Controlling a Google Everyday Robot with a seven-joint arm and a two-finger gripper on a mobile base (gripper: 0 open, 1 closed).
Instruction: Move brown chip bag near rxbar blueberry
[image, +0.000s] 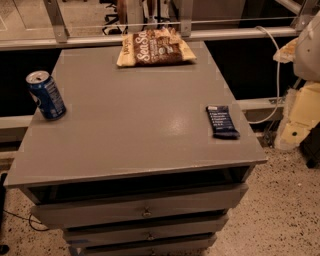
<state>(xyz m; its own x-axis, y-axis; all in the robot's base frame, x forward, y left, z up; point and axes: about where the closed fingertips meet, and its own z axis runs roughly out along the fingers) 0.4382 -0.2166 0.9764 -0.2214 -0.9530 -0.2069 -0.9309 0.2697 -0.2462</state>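
Observation:
The brown chip bag (156, 48) lies flat at the far edge of the grey table top (130, 125), its white lettering facing up. The rxbar blueberry (222, 121), a small dark navy wrapper, lies flat near the table's right edge, closer to the front. The bag and the bar are far apart. My gripper (299, 117) shows as a pale cream shape at the right edge of the view. It is off the table, to the right of the bar, and holds nothing that I can see.
A blue soda can (46, 95) stands upright near the table's left edge. The table has drawers (145, 212) below its front. A white cable (276, 75) hangs at the right. A rail and window ledge (100, 40) run behind the table.

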